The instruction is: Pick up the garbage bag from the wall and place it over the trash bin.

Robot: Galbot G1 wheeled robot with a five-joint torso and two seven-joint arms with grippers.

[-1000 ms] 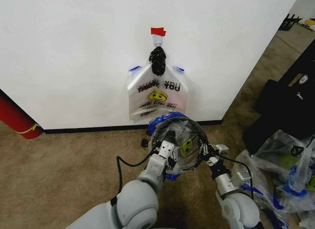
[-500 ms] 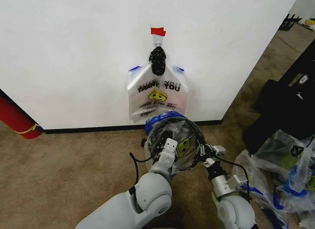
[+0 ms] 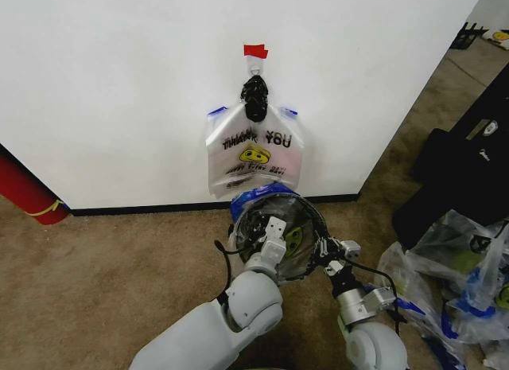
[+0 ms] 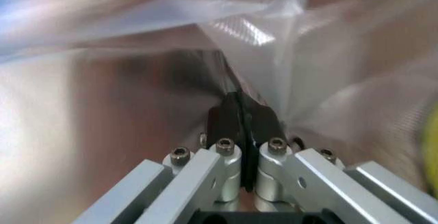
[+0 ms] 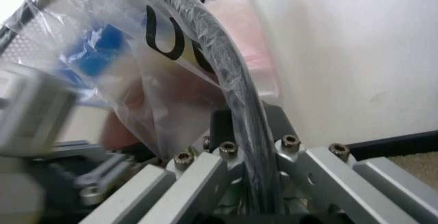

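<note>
Two bags were in the head view against the white wall (image 3: 119, 83). A spare THANK YOU bag (image 3: 254, 151) hung from a black clip (image 3: 254, 98) under the red tape strip (image 3: 255, 50). The garbage bag (image 3: 293, 239) lay stretched across the mouth of the trash bin (image 3: 316, 217), which stood on the carpet just before the baseboard.

Over the last second the left arm had reached down and forward, and the right had shifted a little left. The left elbow had swung in toward the middle, and the bin with its covering sat a little farther left than before. The wall and the hanging bag had not moved.

The left gripper (image 3: 273, 229) stood inside the bin's mouth. Its wrist view showed the left gripper (image 4: 243, 116) with jaws pressed fully together on a fold of clear film. The right gripper (image 3: 326, 247) was at the rim's right side. Its wrist view showed the right gripper (image 5: 250, 126) with jaws clamped either side of the plastic-wrapped wire rim.

A blue handle (image 3: 253, 196) lay over the far rim. Judged from that, the bag was nearly seated, and the downward push looked like pressing the bag down into the bin.
</note>
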